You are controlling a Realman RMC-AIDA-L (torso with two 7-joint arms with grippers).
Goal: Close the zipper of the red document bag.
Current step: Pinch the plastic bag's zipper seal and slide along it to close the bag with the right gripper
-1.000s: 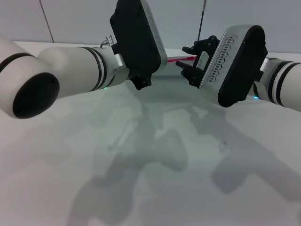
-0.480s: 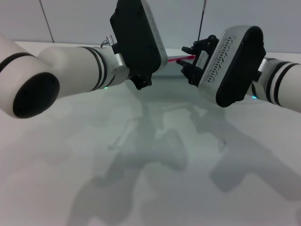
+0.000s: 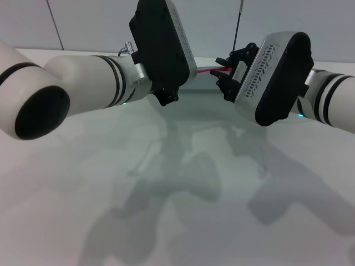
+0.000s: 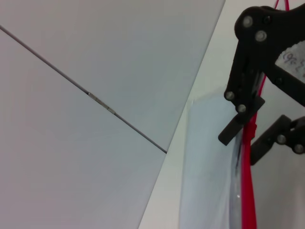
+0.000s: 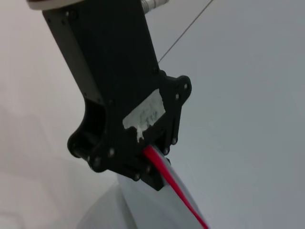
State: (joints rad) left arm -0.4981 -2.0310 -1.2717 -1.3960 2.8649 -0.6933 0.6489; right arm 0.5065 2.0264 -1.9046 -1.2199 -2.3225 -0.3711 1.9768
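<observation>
The red document bag [image 3: 188,127] is held up above the white table, translucent and pale. Its zipper [image 3: 205,70] is a thin red strip along the far edge. My left gripper [image 5: 148,164] is at the zipper's left end, shut on the red strip [image 5: 178,195]. In the head view its black body [image 3: 161,47] hides its fingers. My right gripper [image 3: 221,71] is further right along that edge. The left wrist view shows it [image 4: 248,143] open, a finger on either side of the zipper [image 4: 248,200] with a gap showing between them.
The white table [image 3: 50,183] spreads out on all sides of the bag. A grey wall [image 3: 94,22] with a thin seam rises just behind the far edge. Both forearms hang over the table, one on either side of the bag.
The right gripper has stayed in place and partly closed its fingers. The left arm has stayed still.
</observation>
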